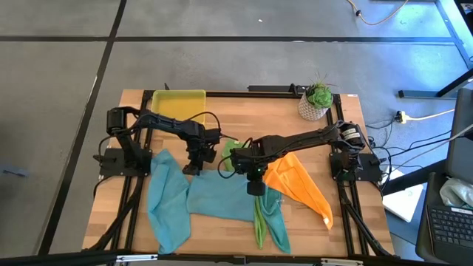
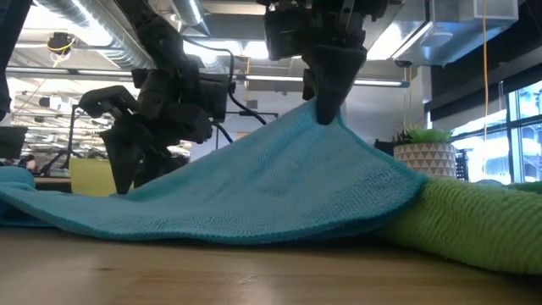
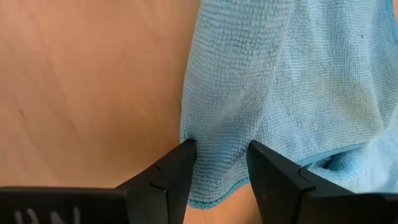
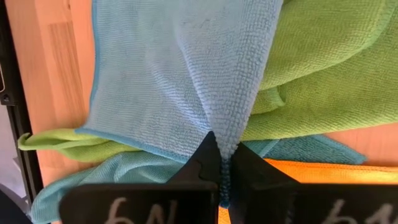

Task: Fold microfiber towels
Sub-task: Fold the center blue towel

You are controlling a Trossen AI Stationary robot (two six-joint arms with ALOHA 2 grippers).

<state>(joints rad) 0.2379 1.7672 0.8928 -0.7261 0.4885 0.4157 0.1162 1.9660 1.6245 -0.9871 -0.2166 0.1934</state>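
My right pincer [image 1: 256, 188] is clamped tight on a pinch of the light blue towel [image 1: 222, 198], near the middle of the worktop [image 1: 325, 159]. In the low view the cloth rises to a peak at my fingertips [image 2: 326, 108] and slopes down to the wood on both sides like a tent. From above, this towel lies with its long axis running left to right, its left end just beside my left pincer [image 1: 194, 165].

My left pincer stands half open with a corner of that towel between its fingers [image 3: 171, 180]; whether they are pressing the cloth I cannot tell. The corner's hemmed edge curls just ahead of the fingers.

A second blue towel [image 1: 166, 201] lies left of the first, its long axis running from the far side toward the front edge. The lime green towel [image 1: 260, 222] lies under and beside my right pincer, stretched in a narrow strip toward the front edge, with a teal towel [image 1: 279, 227] next to it. The orange towel [image 1: 299, 185] is to the right, running diagonally, its narrow end pointing toward the front right corner.

The yellow-green tray [image 1: 179, 106] sits at the back left, a potted plant [image 1: 318, 100] at the back right.
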